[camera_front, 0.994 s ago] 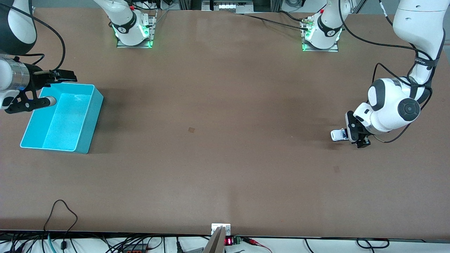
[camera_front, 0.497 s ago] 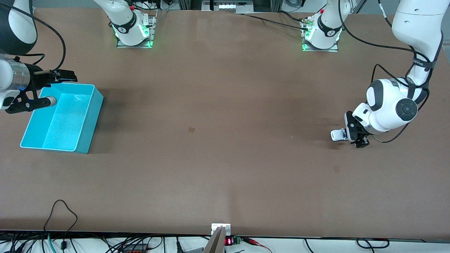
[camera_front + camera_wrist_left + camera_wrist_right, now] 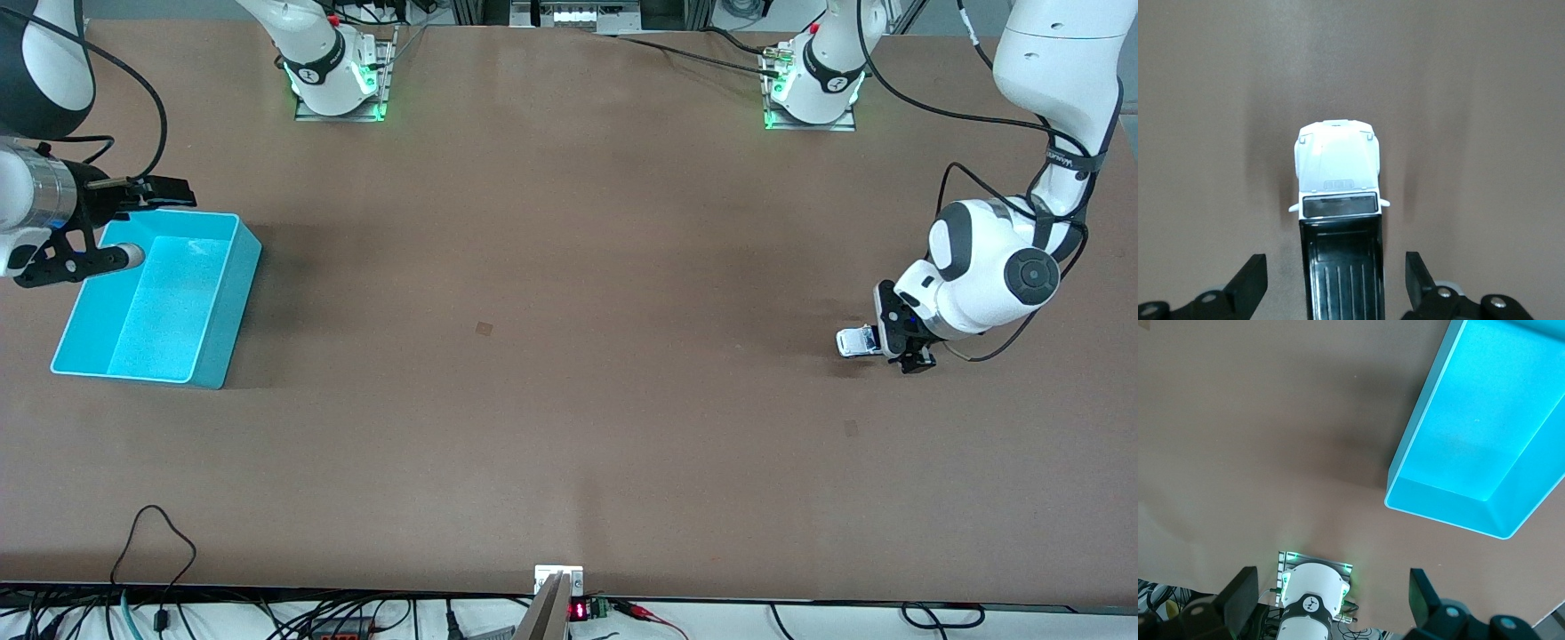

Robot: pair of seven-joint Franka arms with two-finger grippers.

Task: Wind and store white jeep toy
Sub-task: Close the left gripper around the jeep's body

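Observation:
The white jeep toy [image 3: 855,341] stands on the brown table near the left arm's end. In the left wrist view its white hood [image 3: 1337,163] points away from the camera and its black roof lies between the fingers. My left gripper [image 3: 898,345] is low at the table and straddles the jeep's rear. It is open, with a gap between each finger [image 3: 1250,283] and the toy. My right gripper [image 3: 133,227] is open and empty, and waits over the farther end of the cyan bin [image 3: 238,302].
The cyan bin, which also shows in the right wrist view [image 3: 1451,507], is empty and sits at the right arm's end of the table. The arm bases [image 3: 338,76] stand along the farther edge. Cables lie off the table's near edge.
The left arm's wrist has shifted very slightly. The jeep and the right arm have not moved.

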